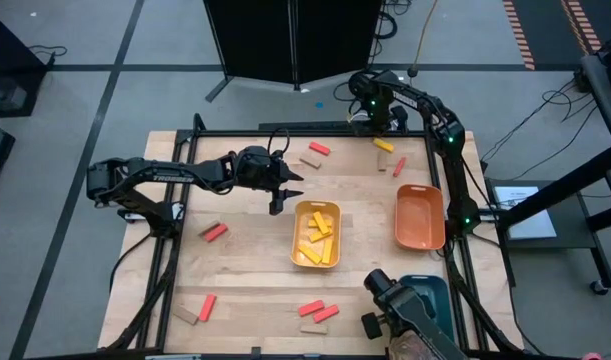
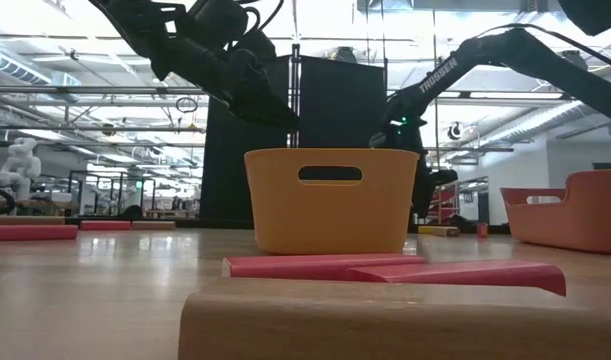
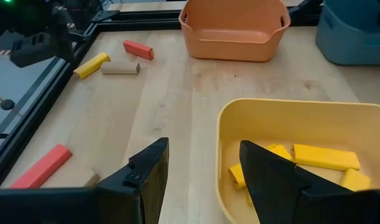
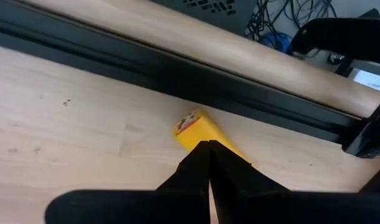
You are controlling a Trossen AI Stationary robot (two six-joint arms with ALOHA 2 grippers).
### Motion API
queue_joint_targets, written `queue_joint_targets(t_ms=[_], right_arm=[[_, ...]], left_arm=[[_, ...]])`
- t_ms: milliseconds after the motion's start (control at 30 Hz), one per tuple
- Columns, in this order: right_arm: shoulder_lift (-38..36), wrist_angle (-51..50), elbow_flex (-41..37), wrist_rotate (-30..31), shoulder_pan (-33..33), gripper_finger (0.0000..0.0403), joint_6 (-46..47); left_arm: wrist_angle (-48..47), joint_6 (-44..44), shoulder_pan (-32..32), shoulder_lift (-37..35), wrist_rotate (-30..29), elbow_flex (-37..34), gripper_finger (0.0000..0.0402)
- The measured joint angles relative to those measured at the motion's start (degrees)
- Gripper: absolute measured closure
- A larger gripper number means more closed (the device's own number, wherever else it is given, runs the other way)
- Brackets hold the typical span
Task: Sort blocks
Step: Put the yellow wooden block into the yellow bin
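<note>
left hand (image 1: pixel 285 195) open beside yellow tray (image 1: pixel 330 208) rim; right hand (image 4: pixel 208 152) closed over yellow block (image 4: pixel 199 127) by far table edge

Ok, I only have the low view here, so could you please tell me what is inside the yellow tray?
Observer: The yellow tray holds only yellow blocks, several of them.
Operator: Thank you. Where is the left gripper?
Observer: The left gripper is open and empty, just outside that tray's rim.
Operator: And the right gripper?
Observer: The right gripper is shut, its tips at a lone yellow block by the far edge of the table.
</note>
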Motion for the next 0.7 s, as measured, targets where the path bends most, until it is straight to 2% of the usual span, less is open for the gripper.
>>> queue_joint_targets(t_ms=[700], right_arm=[[3.64, 0.01, 0.23, 0.59, 1.19, 0.0403, 0.68]], left_arm=[[-1.39, 0.25, 0.00, 0.00, 0.23, -0.04, 0.0208]])
